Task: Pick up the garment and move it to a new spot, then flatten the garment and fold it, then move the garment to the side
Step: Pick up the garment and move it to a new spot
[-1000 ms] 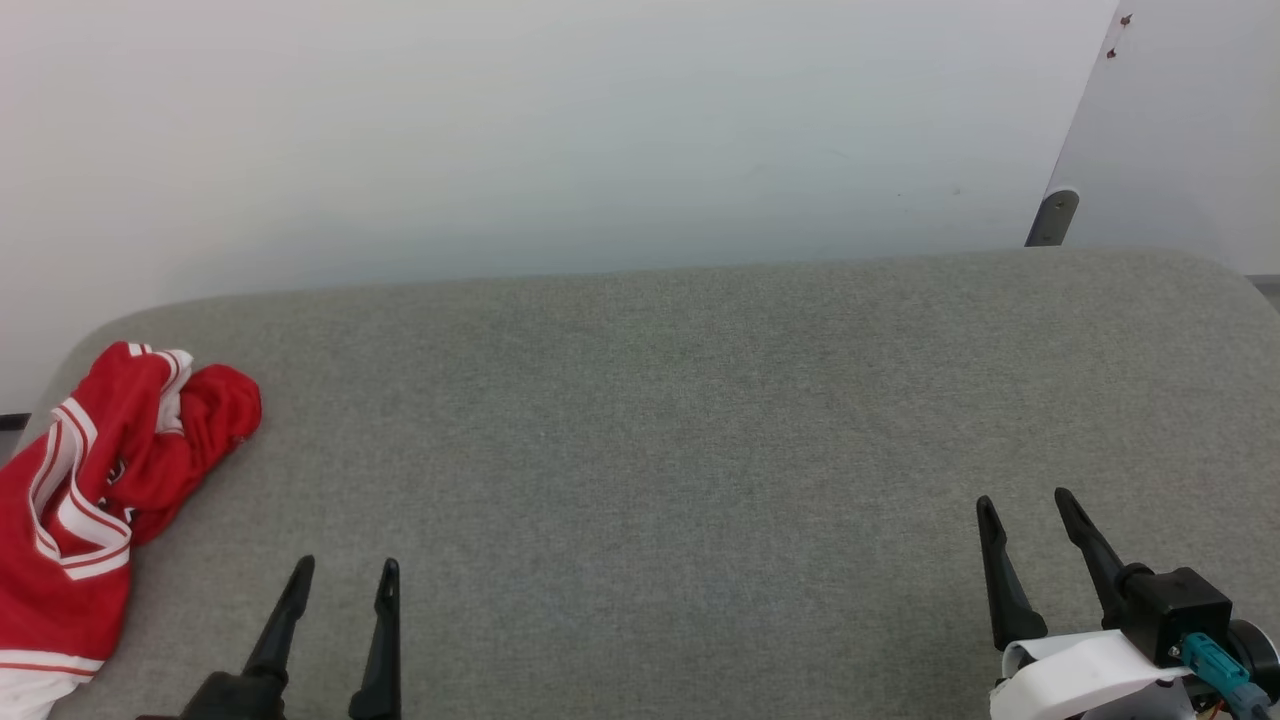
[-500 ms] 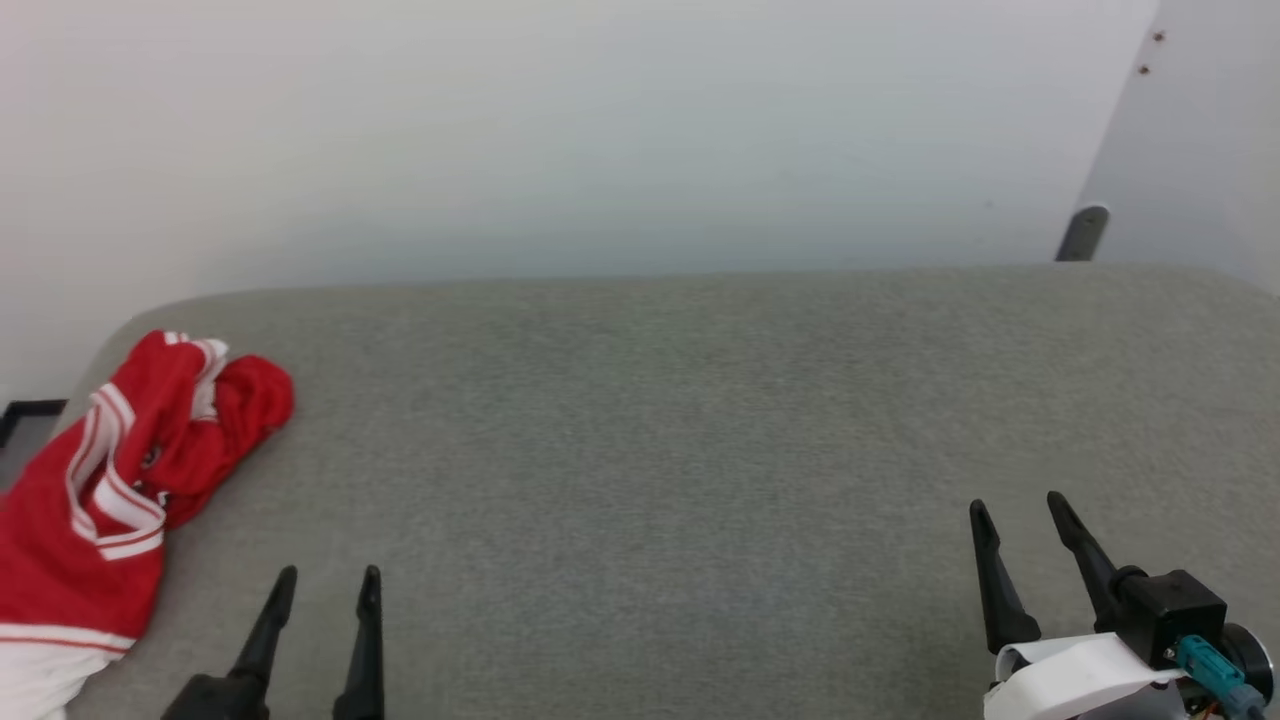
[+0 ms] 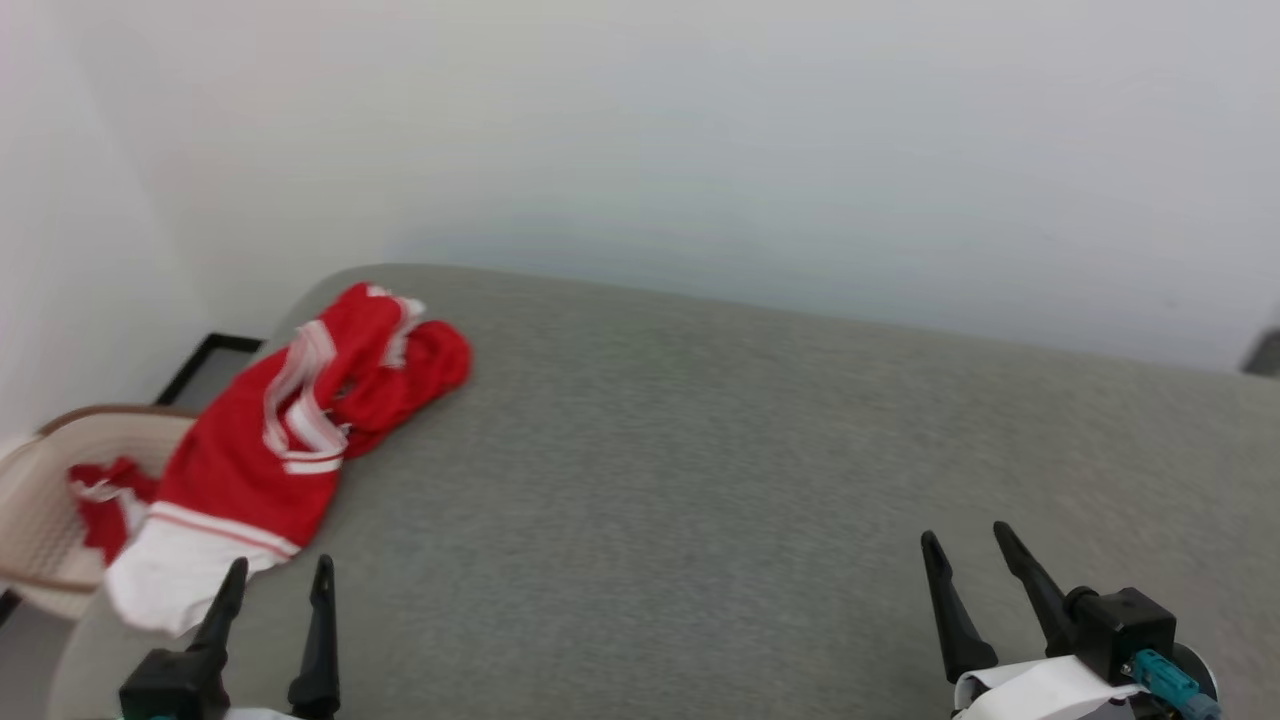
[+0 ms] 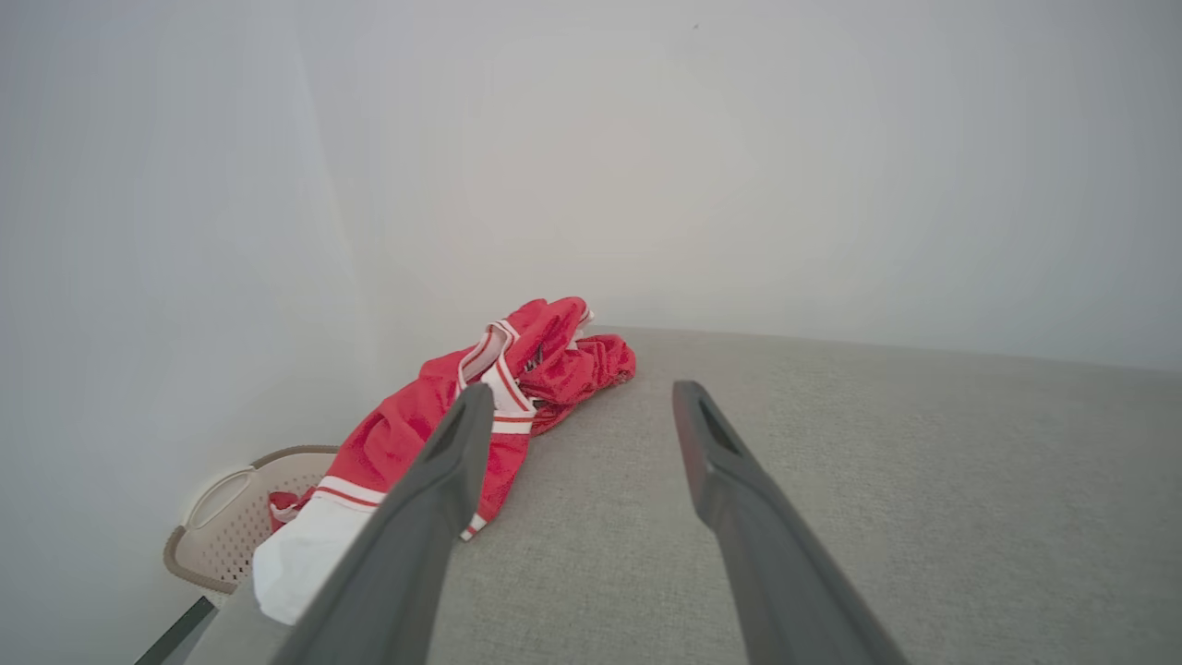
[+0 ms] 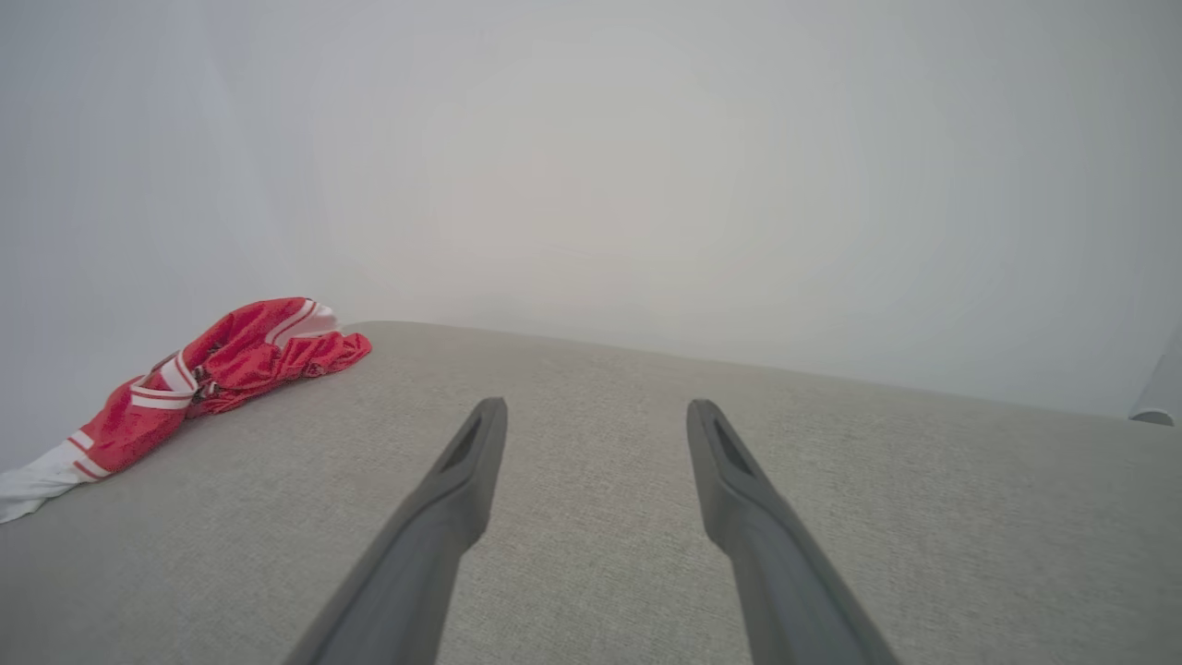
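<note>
— So, the left gripper: what has it got?
— Nothing. Its two fingers stand parted, a fair gap between them, bare table showing through. It hangs over the table's near left corner, fingers pointing toward the far edge.
— And the right gripper?
— Same story: fingers spread, nothing between them, over the table's near right part, well apart from the left one.
— Where is the shirt?
— On the table's left end, crumpled into a long heap. The red bulk runs from the far left corner along the left edge; striped trim shows in the folds about the heap's middle. A white end reaches the table's left edge, just beside the left gripper's outer fingertip. Whether the two touch I cannot tell from the head view; in the left wrist view that finger crosses in front of the cloth.
— Anything past the table?
— A beige basket sits lower, just off the table's left end, with some red cloth in it. A pale wall rises behind the table's far edge.
— And the table itself?
— Grey, with a felt-like cover and a rounded far left corner; both wrist views look along it toward the wall.
</note>
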Controlling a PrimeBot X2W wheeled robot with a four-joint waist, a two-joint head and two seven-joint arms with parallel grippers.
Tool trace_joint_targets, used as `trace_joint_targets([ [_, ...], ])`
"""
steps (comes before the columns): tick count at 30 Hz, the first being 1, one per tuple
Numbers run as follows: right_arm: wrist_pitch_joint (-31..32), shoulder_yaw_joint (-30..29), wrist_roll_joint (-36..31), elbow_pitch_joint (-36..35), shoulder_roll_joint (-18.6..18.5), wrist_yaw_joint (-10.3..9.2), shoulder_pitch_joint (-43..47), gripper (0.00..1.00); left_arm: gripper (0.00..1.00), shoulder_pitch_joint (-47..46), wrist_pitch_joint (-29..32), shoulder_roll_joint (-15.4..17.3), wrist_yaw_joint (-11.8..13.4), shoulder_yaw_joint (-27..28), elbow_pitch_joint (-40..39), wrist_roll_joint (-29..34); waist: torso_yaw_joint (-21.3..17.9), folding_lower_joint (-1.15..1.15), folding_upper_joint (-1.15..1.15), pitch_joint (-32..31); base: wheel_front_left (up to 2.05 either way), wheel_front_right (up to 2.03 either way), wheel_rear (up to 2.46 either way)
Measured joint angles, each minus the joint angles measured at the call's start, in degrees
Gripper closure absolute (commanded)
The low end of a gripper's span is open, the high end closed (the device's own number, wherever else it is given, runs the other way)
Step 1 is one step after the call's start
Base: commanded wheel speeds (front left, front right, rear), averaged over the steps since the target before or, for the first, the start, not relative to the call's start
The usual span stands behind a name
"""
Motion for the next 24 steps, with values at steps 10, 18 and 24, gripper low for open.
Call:
trace_joint_targets([
  [10, -0.32, 2.52, 1.19, 1.92, 0.03, 0.01, -2.55, 0.0, 0.0, 0.62, 1.08, 0.18, 1.68, 1.3, -2.85, -1.08, 7.86, 0.0, 0.0, -1.15, 0.0, 0.0, 0.0],
  [18, -0.45, 2.12, 0.7, 2.9, 0.04, 0.01, -3.58, 0.0, 0.0, -1.25, 3.27, -0.08, 1.15, 1.02, -3.74, -3.5, 10.53, 0.0, 0.0, -0.01, 0.0, 0.0, 0.0],
  [24, 0.57, -0.94, -0.8, 1.08, 0.02, 0.01, -2.82, 0.0, 0.0, -8.71, 9.39, 2.05, -1.86, 0.25, -2.35, -6.61, 11.48, 0.0, 0.0, 1.61, 0.0, 0.0, 0.0],
])
